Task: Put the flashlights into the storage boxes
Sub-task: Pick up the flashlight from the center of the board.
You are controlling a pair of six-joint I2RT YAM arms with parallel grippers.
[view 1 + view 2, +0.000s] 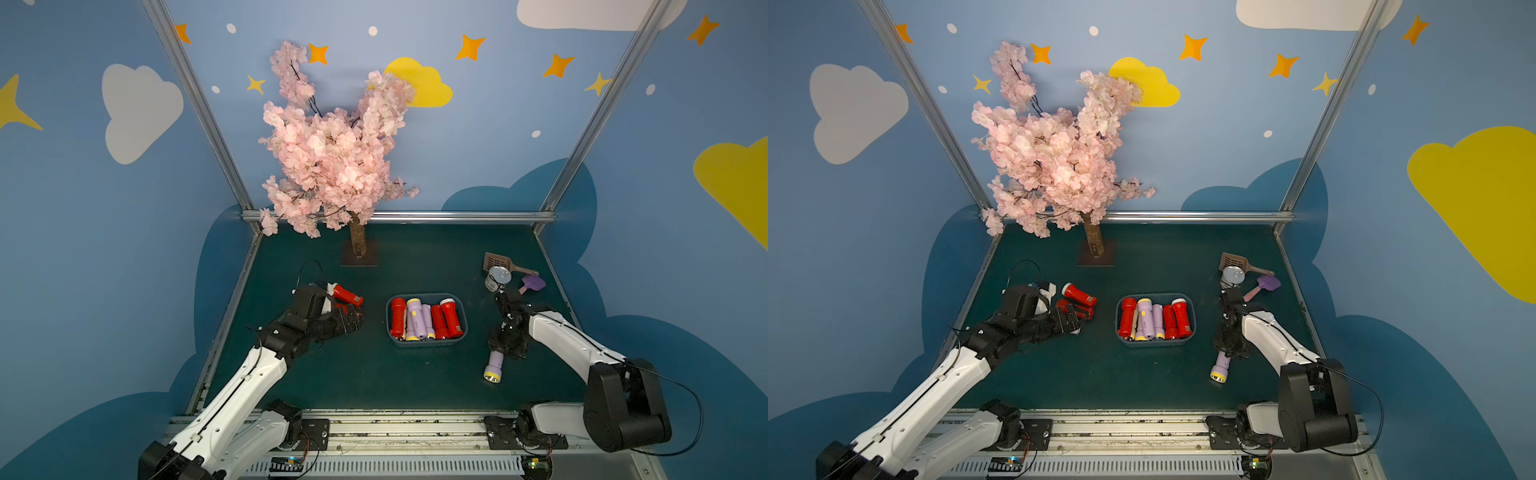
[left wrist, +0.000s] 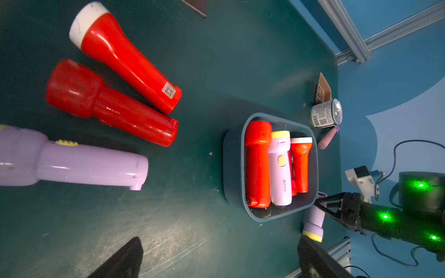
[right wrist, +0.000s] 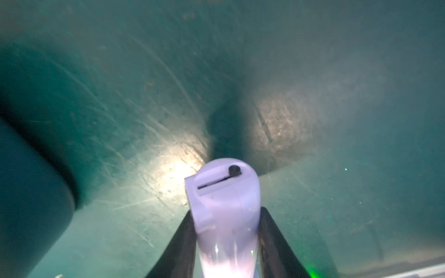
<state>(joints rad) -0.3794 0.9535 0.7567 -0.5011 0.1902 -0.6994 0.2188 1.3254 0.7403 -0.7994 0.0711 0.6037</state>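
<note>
Lilac flashlight point(image 1: 493, 366) at lower right of centre, near storage box point(image 1: 428, 343), pinched at its tail by right gripper point(image 1: 503, 349). Left gripper point(image 1: 354, 319) spread wide by red flashlights point(image 1: 348, 294), left of centre.

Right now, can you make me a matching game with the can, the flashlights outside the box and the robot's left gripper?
Things:
1. silver can
2. loose white-headed red flashlight
3. rightmost lilac flashlight
4. left gripper

Clues:
A. clamped in the right gripper
B. open wide
C. next to the brown scoop
D. lying beside an all-red flashlight

Pairs: 1-C, 2-D, 3-A, 4-B.
</note>
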